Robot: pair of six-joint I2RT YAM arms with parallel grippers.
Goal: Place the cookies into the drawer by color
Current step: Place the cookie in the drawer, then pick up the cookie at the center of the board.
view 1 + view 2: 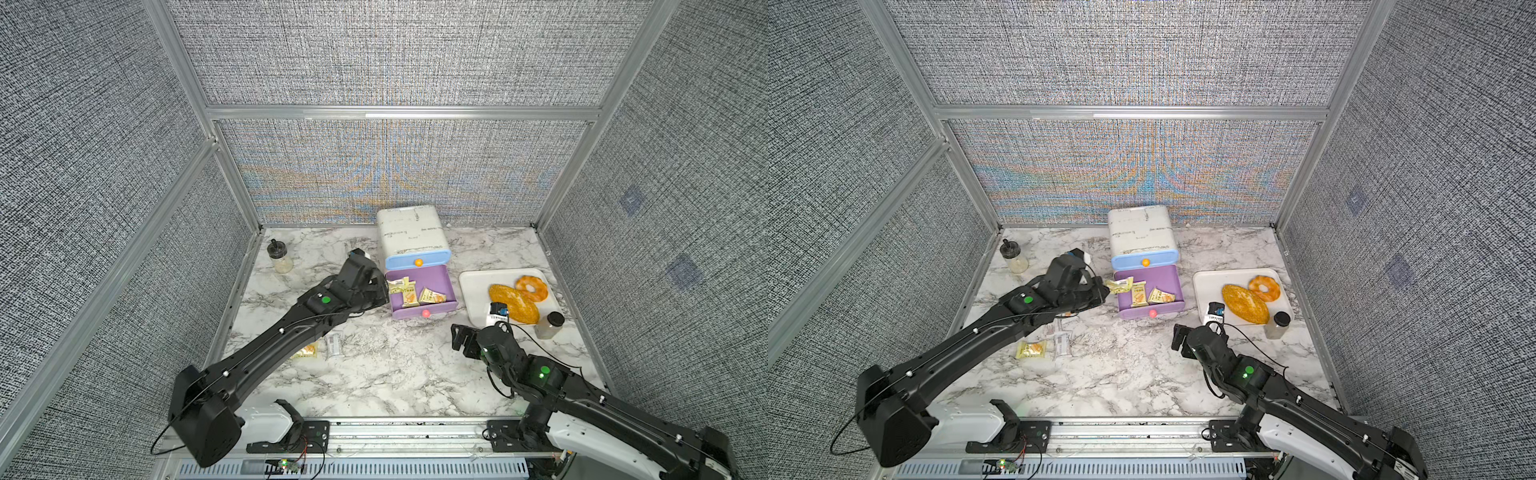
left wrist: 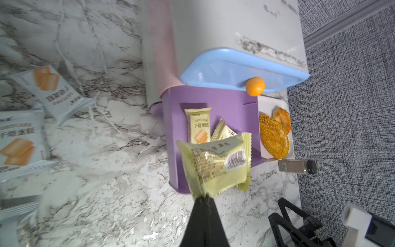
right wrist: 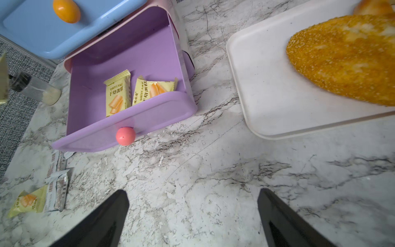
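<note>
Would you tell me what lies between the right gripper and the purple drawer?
Only bare tabletop, from right gripper to purple drawer, in the right wrist view.

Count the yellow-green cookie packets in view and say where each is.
4. Two lie in the open purple drawer, a third hangs from the shut left gripper by the drawer's edge, a fourth lies on the table beside white packets. The left arm may hide others.
</note>
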